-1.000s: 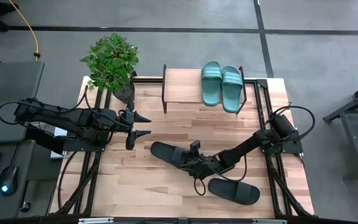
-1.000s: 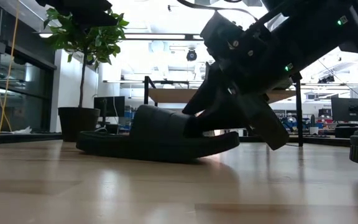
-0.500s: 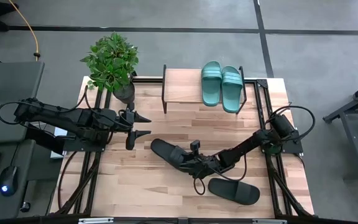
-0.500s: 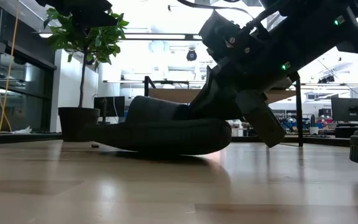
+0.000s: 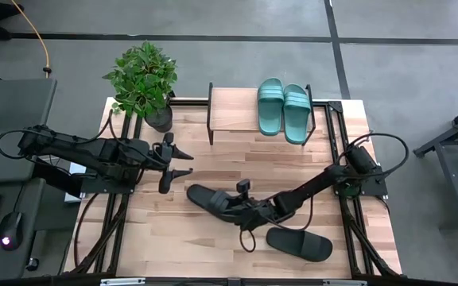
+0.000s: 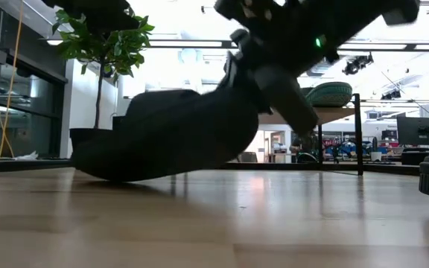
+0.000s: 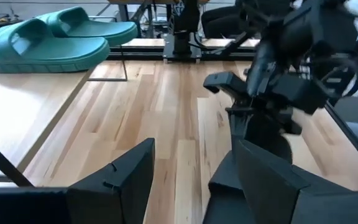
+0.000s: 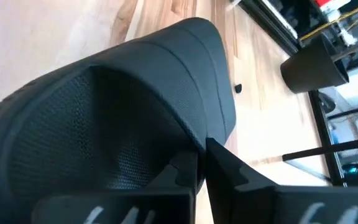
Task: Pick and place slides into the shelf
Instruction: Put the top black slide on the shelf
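A black slide (image 5: pixel 211 202) lies tilted in the middle of the table, and my right gripper (image 5: pixel 237 209) is shut on it. The other black slide (image 5: pixel 299 244) lies flat near the front right. Two teal slides (image 5: pixel 283 107) rest side by side on the right half of the shelf (image 5: pixel 233 119) at the far edge. My left gripper (image 5: pixel 186 161) hovers open left of centre, its fingers pointing toward the table's right. In the low view the held slide (image 6: pixel 155 134) rests on its left end with its right end raised. My right gripper pinches the black slide's strap (image 8: pixel 185 140) at its edge between the two fingers (image 8: pixel 229 171). It comes in slanting from the table's right. The slide is tilted, the end near the gripper raised and its far end (image 6: pixel 99 165) down on the table.
A potted plant (image 5: pixel 143 79) stands at the far left corner, just behind my left gripper. Black frame rails (image 5: pixel 336 151) run along both sides of the table. Bare wood lies between the held slide and the shelf.
My right gripper has shut on the black slide's strap and risen, drifting a little toward the table's left. The slide has tipped: its gripper end has come up off the table, its other end stays down, and it has slid slightly left.
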`<act>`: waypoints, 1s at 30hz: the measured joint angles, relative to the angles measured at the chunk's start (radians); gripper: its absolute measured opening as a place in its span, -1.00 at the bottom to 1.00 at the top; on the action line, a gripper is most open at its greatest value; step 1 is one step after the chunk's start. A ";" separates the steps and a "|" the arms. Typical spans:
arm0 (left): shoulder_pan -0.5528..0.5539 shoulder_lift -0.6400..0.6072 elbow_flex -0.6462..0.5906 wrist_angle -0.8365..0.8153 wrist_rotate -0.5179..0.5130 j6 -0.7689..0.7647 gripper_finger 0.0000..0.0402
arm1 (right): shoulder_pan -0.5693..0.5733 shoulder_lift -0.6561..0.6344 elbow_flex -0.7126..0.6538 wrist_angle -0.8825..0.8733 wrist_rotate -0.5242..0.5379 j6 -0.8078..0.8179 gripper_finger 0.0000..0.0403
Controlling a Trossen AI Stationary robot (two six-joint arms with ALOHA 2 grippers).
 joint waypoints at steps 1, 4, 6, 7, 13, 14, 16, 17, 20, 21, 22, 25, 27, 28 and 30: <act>0.000 0.000 0.000 -0.005 0.007 0.008 0.04 | 0.000 0.000 0.021 -0.038 0.000 0.017 -0.99; 0.000 0.000 0.000 -0.029 0.029 0.033 0.04 | 0.000 0.000 0.080 -0.156 0.000 0.065 -0.99; 0.000 0.000 0.000 -0.044 0.047 0.051 0.04 | -0.001 0.000 0.115 -0.228 -0.005 0.099 -1.00; 0.000 0.000 0.000 -0.050 0.059 0.062 0.04 | -0.001 0.000 0.132 -0.263 -0.010 0.116 -1.00; 0.000 0.000 0.000 -0.046 0.140 0.099 0.04 | 0.000 -0.004 0.196 -0.360 -0.024 0.167 -1.00; 0.000 0.000 0.000 -0.041 0.153 0.105 0.04 | 0.000 -0.010 0.198 -0.362 -0.027 0.167 -1.00; 0.000 0.000 0.000 -0.036 0.176 0.120 0.04 | 0.000 -0.031 0.201 -0.360 -0.037 0.167 -1.00; 0.000 -0.002 0.000 -0.036 0.180 0.126 0.04 | 0.000 -0.046 0.201 -0.360 -0.041 0.168 -1.00; 0.000 -0.017 0.000 -0.032 0.187 0.138 0.04 | 0.002 -0.100 0.201 -0.363 -0.037 0.168 -1.00; 0.000 -0.025 0.000 -0.032 0.187 0.145 0.04 | 0.005 -0.121 0.201 -0.370 -0.034 0.167 -1.00; 0.000 -0.034 0.000 -0.028 0.188 0.148 0.04 | 0.007 -0.141 0.201 -0.372 -0.031 0.167 -1.00; 0.000 -0.069 0.000 -0.027 0.193 0.163 0.04 | 0.018 -0.200 0.200 -0.369 -0.022 0.161 -1.00; 0.000 -0.097 0.000 -0.031 0.195 0.179 0.04 | 0.029 -0.236 0.200 -0.359 -0.016 0.139 -1.00; 0.000 -0.112 0.000 -0.031 0.199 0.187 0.04 | 0.035 -0.251 0.201 -0.351 -0.010 0.124 -1.00; 0.000 -0.142 0.000 -0.030 0.216 0.202 0.04 | 0.046 -0.278 0.200 -0.337 -0.008 0.107 -1.00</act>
